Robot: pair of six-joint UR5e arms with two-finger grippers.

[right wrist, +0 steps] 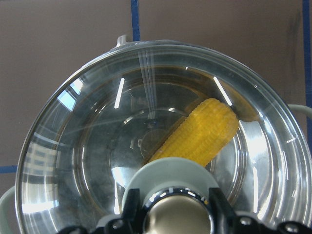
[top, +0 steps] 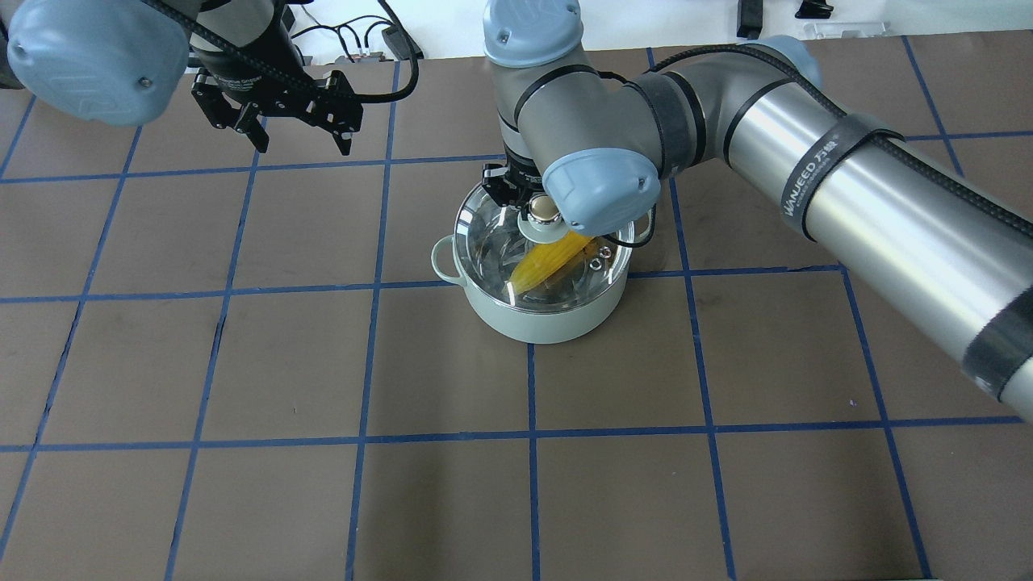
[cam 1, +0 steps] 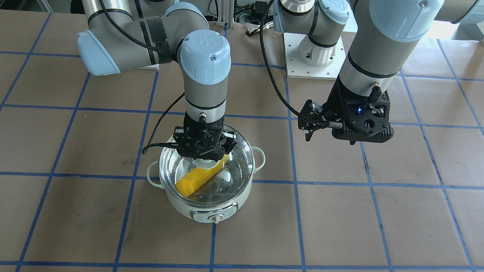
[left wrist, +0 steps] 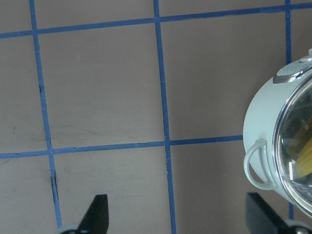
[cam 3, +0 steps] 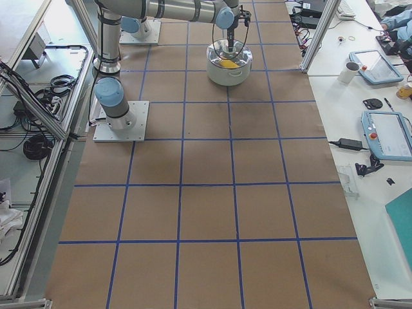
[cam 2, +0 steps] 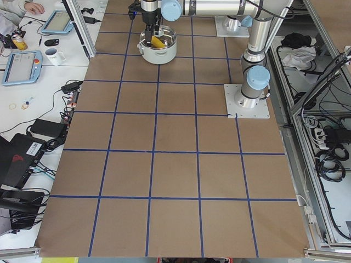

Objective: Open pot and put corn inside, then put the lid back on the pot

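Note:
The pale mint-green pot stands on the table near its middle. The yellow corn lies slanted inside it, seen through the glass. The clear glass lid sits on the pot's rim. My right gripper is straight above the pot, shut on the lid's tan knob. In the right wrist view the fingers hug the knob, with the corn below. My left gripper is open and empty, hovering above bare table to the pot's left. The pot's handle shows in the left wrist view.
Brown table with a blue tape grid. The white base plate of an arm lies behind the pot. Side benches hold tablets, a mug and cables, beyond metal frame posts.

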